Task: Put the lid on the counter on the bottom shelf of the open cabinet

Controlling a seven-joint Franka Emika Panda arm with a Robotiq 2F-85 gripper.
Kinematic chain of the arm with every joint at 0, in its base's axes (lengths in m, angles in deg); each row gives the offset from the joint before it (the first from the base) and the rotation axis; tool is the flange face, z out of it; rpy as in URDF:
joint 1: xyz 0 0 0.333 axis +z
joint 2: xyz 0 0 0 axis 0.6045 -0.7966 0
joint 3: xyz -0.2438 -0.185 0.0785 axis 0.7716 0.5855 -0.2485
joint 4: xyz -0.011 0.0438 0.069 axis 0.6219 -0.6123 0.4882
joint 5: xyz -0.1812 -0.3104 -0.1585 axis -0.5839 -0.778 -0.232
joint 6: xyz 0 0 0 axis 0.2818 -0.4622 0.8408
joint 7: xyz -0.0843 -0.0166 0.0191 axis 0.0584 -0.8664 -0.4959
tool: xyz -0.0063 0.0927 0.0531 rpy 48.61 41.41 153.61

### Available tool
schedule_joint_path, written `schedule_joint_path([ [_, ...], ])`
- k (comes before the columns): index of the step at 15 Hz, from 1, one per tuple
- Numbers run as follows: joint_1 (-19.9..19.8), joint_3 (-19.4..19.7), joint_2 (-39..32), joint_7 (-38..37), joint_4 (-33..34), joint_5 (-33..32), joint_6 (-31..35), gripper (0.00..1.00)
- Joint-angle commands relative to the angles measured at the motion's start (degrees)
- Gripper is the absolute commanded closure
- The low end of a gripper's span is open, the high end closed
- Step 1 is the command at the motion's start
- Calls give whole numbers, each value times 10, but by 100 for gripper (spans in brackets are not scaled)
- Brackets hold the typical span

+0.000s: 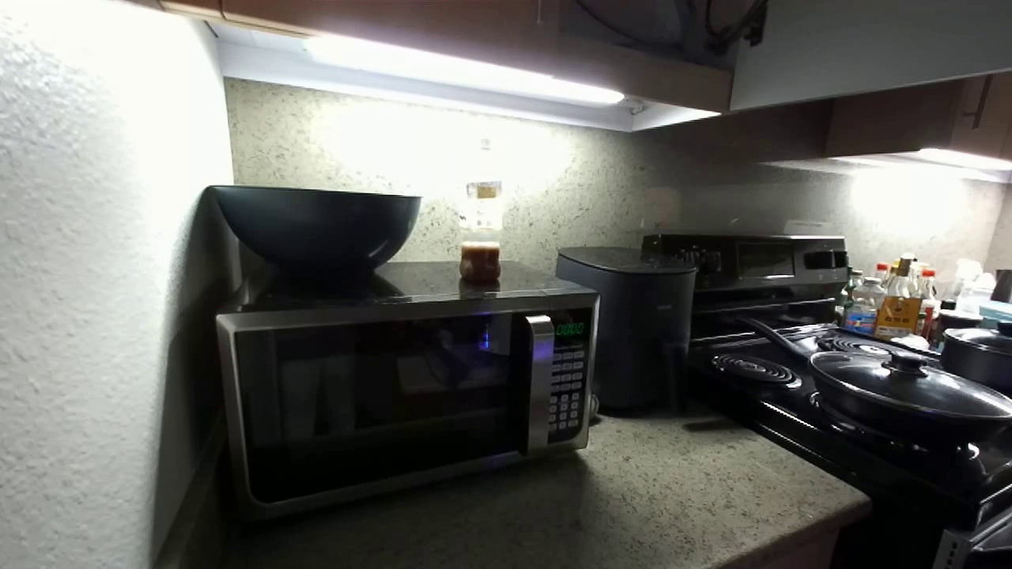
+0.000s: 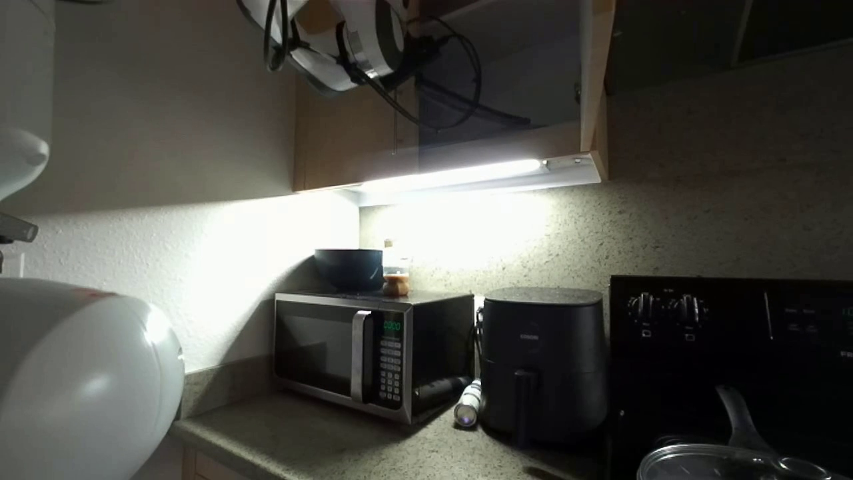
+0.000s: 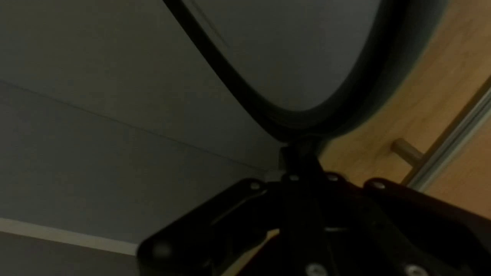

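The lid's dark rim (image 3: 238, 78) curves across the top of the wrist view, with a grey glassy centre. My gripper (image 3: 301, 153) is dark, its fingertips together at the rim's near end and shut on the lid. The open cabinet (image 2: 506, 60) hangs above the microwave; the arm and its cables reach in front of its opening. A thin dark bar (image 2: 473, 101) shows there; I cannot tell whether it is the lid edge-on. The cabinet's lower edge also shows in an exterior view (image 1: 680, 79). The speckled counter (image 1: 672, 474) lies below. The fingertips are unclear in both exterior views.
The cabinet's open door (image 2: 596, 73) stands at the opening's right side. A microwave (image 2: 340, 353) carries a dark bowl (image 2: 350, 269) and a bottle (image 2: 396, 283). An air fryer (image 2: 543, 360) stands beside it, then the stove (image 1: 775, 395) with a covered pan (image 1: 893, 403).
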Motion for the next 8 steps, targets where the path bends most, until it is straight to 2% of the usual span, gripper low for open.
schedule_joint_path([
  [1, 21, 11, -14, 93, 11, 66, 30, 99],
  [6, 13, 15, 7, 82, -2, 71, -56, 99],
  [7, 6, 17, 4, 64, 2, 59, -75, 80],
  [8, 7, 19, 7, 69, 1, 62, -89, 69],
])
